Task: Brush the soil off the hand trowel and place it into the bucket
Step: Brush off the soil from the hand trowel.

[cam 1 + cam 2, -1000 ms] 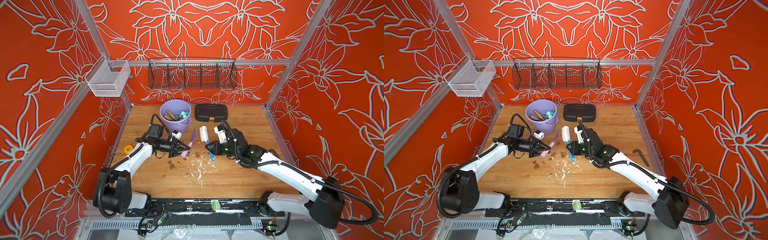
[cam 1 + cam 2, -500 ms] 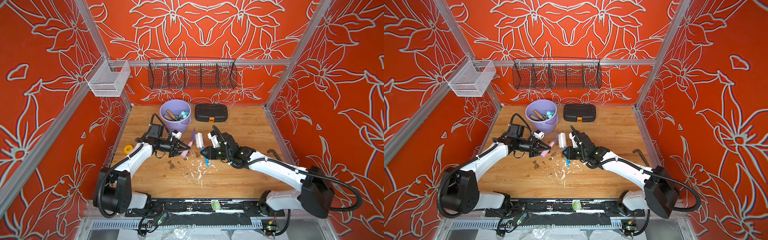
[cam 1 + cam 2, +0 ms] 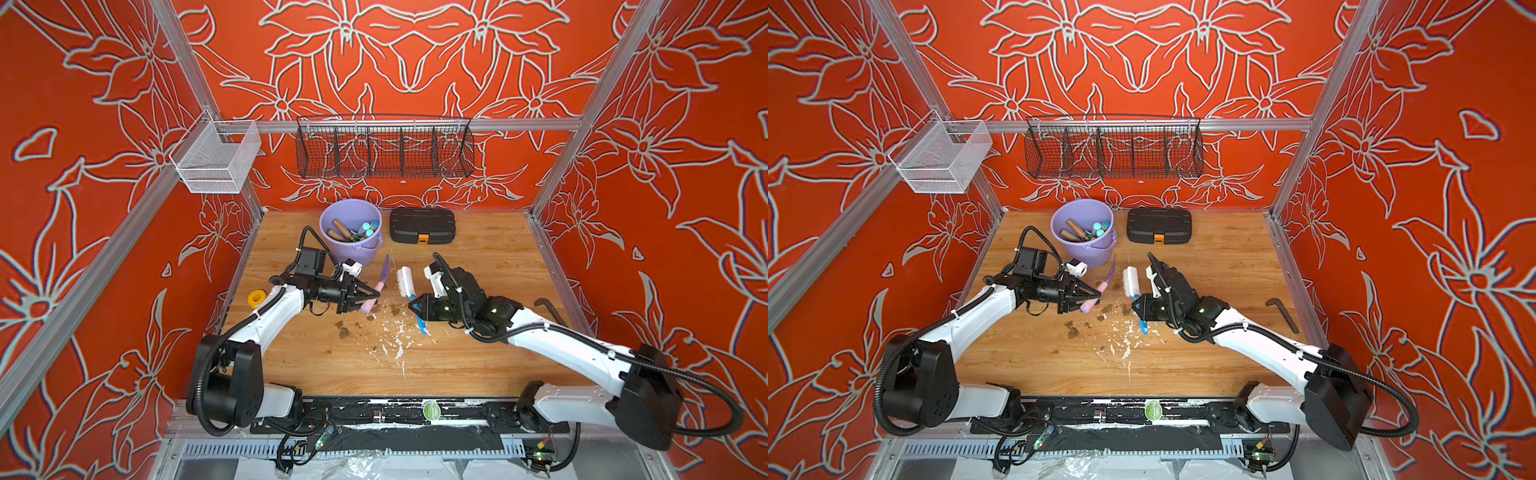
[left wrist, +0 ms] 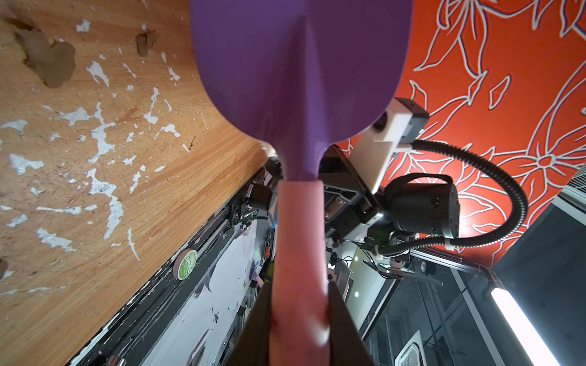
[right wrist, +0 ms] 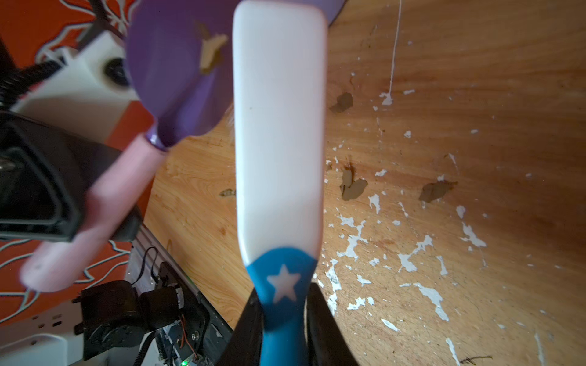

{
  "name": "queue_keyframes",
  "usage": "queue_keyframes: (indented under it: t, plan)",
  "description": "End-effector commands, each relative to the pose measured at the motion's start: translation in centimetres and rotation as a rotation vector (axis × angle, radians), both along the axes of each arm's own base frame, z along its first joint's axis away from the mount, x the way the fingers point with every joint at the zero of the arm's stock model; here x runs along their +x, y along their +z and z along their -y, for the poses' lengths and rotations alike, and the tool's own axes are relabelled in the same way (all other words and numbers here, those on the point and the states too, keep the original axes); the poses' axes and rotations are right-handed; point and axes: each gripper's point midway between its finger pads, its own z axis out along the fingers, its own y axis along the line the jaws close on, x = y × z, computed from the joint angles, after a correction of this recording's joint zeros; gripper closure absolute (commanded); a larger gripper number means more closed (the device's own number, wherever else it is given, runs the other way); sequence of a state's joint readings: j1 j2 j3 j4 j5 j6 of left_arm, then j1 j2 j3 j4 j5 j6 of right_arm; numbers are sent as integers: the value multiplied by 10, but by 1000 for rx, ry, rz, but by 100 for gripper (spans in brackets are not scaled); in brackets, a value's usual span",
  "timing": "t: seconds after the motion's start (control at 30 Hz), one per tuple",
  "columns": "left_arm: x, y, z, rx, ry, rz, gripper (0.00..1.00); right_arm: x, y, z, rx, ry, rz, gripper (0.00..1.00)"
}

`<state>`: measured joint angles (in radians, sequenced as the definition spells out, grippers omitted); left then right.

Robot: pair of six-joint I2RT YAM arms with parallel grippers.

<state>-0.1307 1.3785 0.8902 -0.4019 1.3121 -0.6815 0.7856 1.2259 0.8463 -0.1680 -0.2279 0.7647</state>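
Observation:
The hand trowel (image 3: 385, 268) has a purple blade and a pink handle. My left gripper (image 3: 372, 297) is shut on the handle (image 4: 299, 253) and holds the blade (image 4: 301, 63) tilted above the table. A clump of soil (image 5: 212, 52) sticks to the blade (image 5: 171, 69). My right gripper (image 3: 413, 306) is shut on the blue handle of a white brush (image 3: 403, 280), whose head (image 5: 279, 126) stands right beside the blade. More soil clumps (image 3: 344, 332) lie on the wood below. The lavender bucket (image 3: 357, 253) stands behind the trowel with several tools in it.
A black case (image 3: 422, 224) with an orange latch sits right of the bucket. A yellow tape roll (image 3: 256, 298) lies at the left edge and a dark L-shaped key (image 3: 548, 307) at the right. White flecks (image 3: 395, 340) streak the table's middle. Wire baskets hang on the walls.
My right gripper has carried the brush a little nearer and lower, still beside the trowel blade. The left arm and the trowel have stayed where they were.

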Motion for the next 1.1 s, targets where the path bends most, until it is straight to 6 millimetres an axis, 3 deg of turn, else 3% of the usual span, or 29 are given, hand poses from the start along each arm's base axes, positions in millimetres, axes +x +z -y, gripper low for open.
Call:
queue_keyframes:
  t: [0.0, 0.3, 0.77, 0.9, 1.07]
  plan:
    - [1, 10, 0, -34, -16, 33, 100, 4, 28, -14, 104, 21, 57, 100]
    - [1, 16, 0, -39, -17, 48, 100, 14, 30, -30, 121, 45, 79, 100]
    - [0, 16, 0, -41, -16, 47, 100, 66, -12, -51, -63, -35, 8, 100]
    - [-2, 15, -2, -34, -10, 48, 100, 72, -14, -48, -69, -44, 2, 100]
    - [-2, 13, -4, -32, -3, 46, 100, 58, -3, -25, -89, -63, 23, 100]
